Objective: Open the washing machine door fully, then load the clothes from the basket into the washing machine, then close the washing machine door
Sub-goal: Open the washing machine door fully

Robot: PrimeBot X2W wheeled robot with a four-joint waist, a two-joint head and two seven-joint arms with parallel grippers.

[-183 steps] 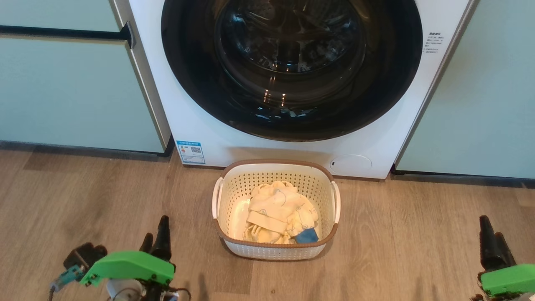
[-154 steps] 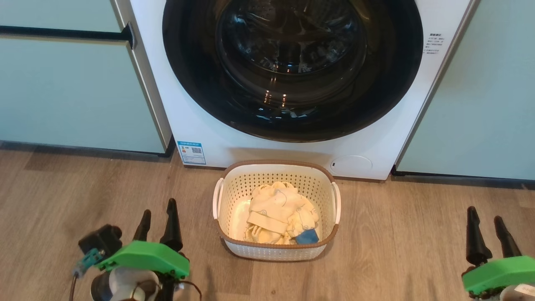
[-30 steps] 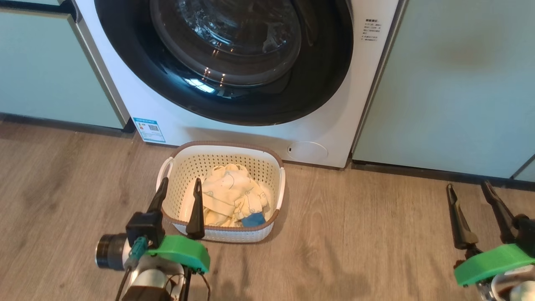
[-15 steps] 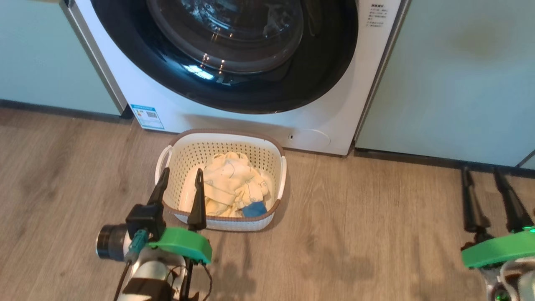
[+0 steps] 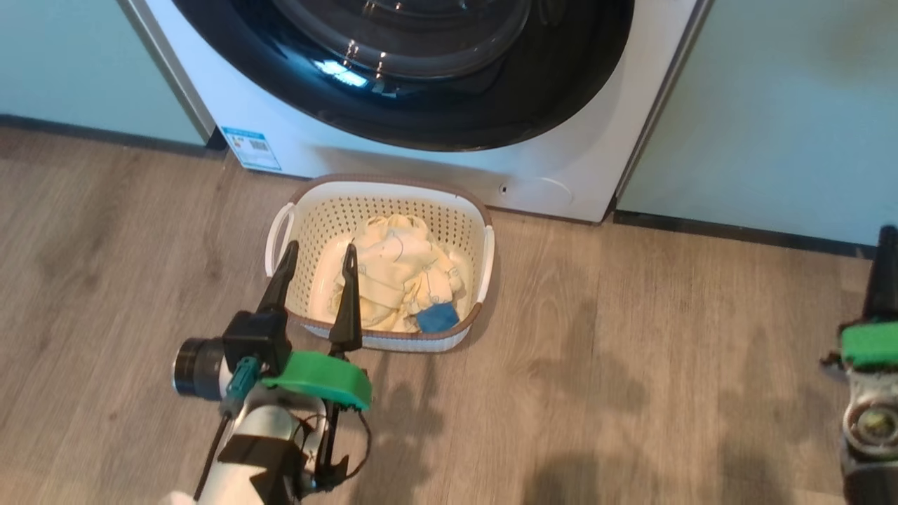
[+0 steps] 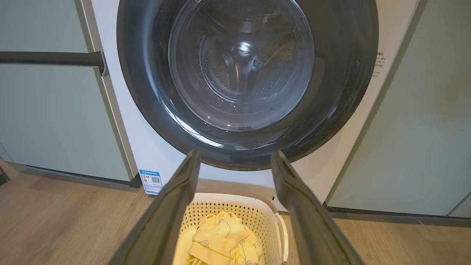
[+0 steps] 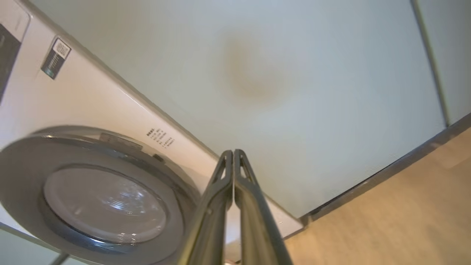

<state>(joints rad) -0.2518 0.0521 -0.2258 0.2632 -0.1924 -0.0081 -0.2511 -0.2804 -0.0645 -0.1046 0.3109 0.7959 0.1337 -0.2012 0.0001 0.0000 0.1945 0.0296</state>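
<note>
Head view: shows the washing machine (image 5: 575,168) along the top edge, boxed in by a cabinet (image 5: 63,56) on the left and a second cabinet (image 5: 772,105) on the right, with the door (image 5: 561,91) shut flat against the white front. Puts the basket (image 5: 382,188) on the floor (image 5: 631,351) just in front of the machine, back rim close under the door's lower curve and near the round cover (image 5: 540,191). Keeps the clothes (image 5: 393,273) heaped inside the basket, toward its right half, with the blue piece by the near wall. Finds the left gripper (image 5: 320,247) spread wide and gripping nothing, one finger crossing the basket's left wall, the other crossing the left edge of the pile; cannot tell whether either touches. Leaves broad bare floor on both sides of the basket. Catches the right gripper (image 5: 887,235) at the right edge, well apart from the basket, near the dark skirting (image 5: 736,231). Right wrist view: shows those two fingers pressed together with nothing between them, aimed at the cabinet panel just beside the machine's edge. Left wrist view: frames the door's lower rim between the spread fingers, with the basket below.
</note>
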